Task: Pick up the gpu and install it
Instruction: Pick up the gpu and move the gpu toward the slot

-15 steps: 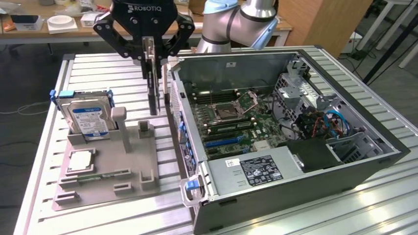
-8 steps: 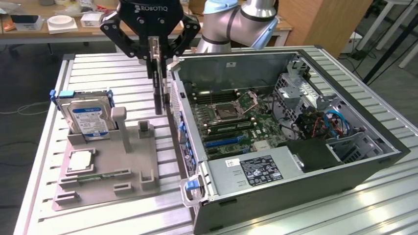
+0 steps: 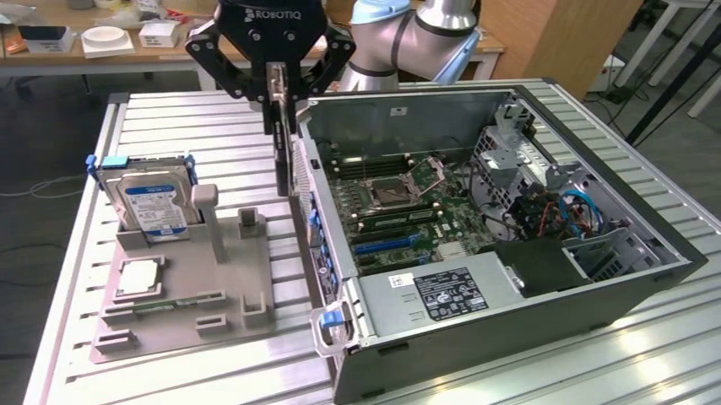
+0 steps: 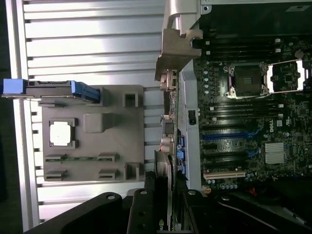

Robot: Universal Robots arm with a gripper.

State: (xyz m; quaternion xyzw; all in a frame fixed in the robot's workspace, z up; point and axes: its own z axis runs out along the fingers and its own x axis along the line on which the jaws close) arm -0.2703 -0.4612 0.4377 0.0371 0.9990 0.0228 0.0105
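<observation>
dark gpu (image 3: 279, 160) gripped upright by the tool (image 3: 275, 89), clear of the grey holder (image 3: 225, 316), beside the wall of the open case (image 3: 631, 278) — pickup done, seating left.

The exterior view looks obliquely down over the ribbed aluminium worktop (image 3: 192, 126). The wrist view faces straight down, nearer. Both share the grey plastic fixture (image 3: 169, 327) (image 4: 92, 146) and open black computer case (image 3: 507, 346).

Jaws clamp gpu (image 3: 280, 160) upright, betw. grey tray (image 3: 181, 325) & open PC case (image 3: 507, 337).
</observation>
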